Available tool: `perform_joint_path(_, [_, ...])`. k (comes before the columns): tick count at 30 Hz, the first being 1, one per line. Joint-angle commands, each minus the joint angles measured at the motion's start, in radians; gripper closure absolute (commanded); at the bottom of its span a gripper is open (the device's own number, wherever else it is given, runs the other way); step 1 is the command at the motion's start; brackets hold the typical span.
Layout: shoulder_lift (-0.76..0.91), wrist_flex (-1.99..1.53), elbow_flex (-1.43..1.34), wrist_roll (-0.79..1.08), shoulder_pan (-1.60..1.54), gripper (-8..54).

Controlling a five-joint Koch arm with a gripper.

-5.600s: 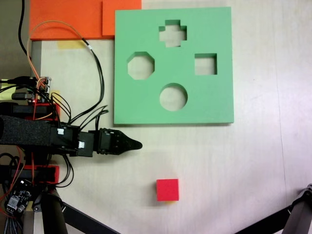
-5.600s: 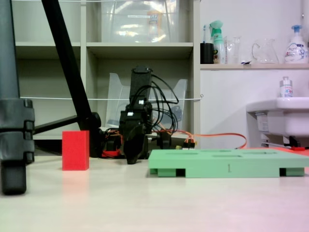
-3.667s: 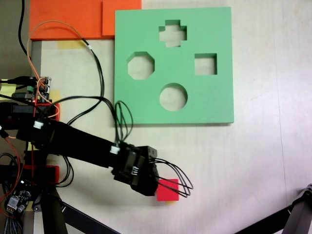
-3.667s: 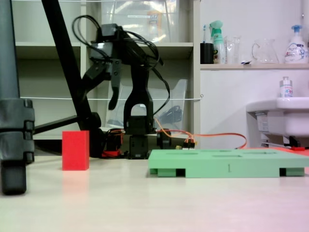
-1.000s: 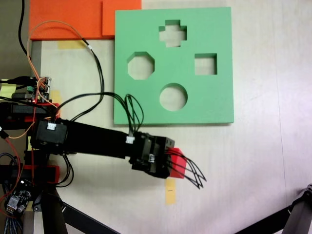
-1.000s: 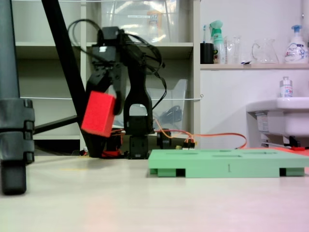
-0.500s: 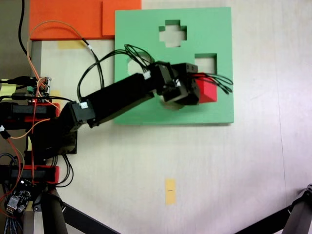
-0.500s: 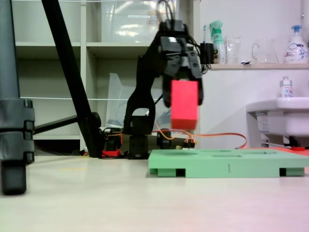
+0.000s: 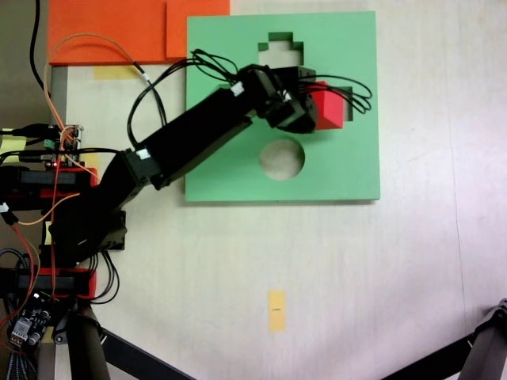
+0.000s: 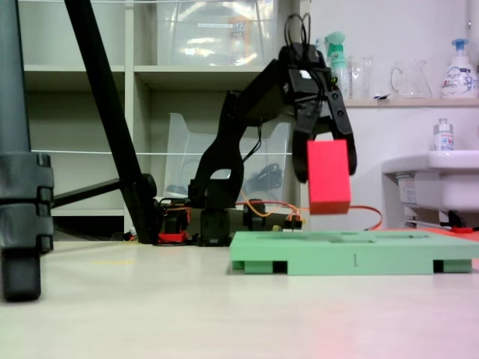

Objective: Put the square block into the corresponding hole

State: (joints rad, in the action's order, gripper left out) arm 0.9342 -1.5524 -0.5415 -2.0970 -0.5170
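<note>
The gripper was clenched on the red block, carrying it in the air above the green board on the counter. Seen from the side, the block hung nearly upright under the gripper and clear of the board's top. From above, the block covered most of the square hole, of which a dark sliver showed at the block's far edge. Judging by that, the step in hand was the lineup: the block's sides would need squaring to the hole's straight edges and centering over it before a slow, straight descent, since a tilted or offset corner could catch on the foam rim. Near the gripper, the round hole and the cross-shaped hole held nothing; whether the block already sat dead-centre over the square could not be told.
</note>
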Motion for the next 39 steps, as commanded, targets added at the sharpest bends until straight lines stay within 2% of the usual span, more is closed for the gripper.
perform_joint_path(1, [0.014, 0.094, 0.067, -0.034, -0.020, 36.5])
perform_joint_path(32, [-0.147, 0.186, 0.075, -0.087, -0.067, 35.9])
perform_joint_path(39, [-0.141, 0.114, 0.074, -0.087, -0.075, 33.6])
